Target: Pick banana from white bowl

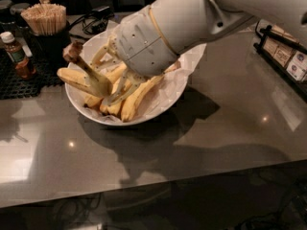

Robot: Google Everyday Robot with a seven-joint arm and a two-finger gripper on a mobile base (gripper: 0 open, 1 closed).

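- Gripper (114,91) of mine, at the end of the bulky white arm (192,18) that comes in from the far right, is pushed down among the fruit in the middle of the wide, shallow white bowl (86,110).
- Whether my jaws are apart or clamped, I cannot tell; the wrist housing and the fruit hide them.
- The long, curved yellow banana (96,80) lies just left of the gripper, its thin stem slanting up and to the far left to a dark brown tip above the bowl's left rim.
- Shorter yellow bananas (136,97) are piled on the near side, on the crinkled white paper lining (180,83).
- The bowl sits on the glossy grey tabletop (216,133).
- To its far left stand a dark cup of wooden sticks (45,19) and a small brown bottle with a white cap (17,56), the bottle on a black mesh mat (24,83).
- A black rack of packets (288,56) runs along the right edge.
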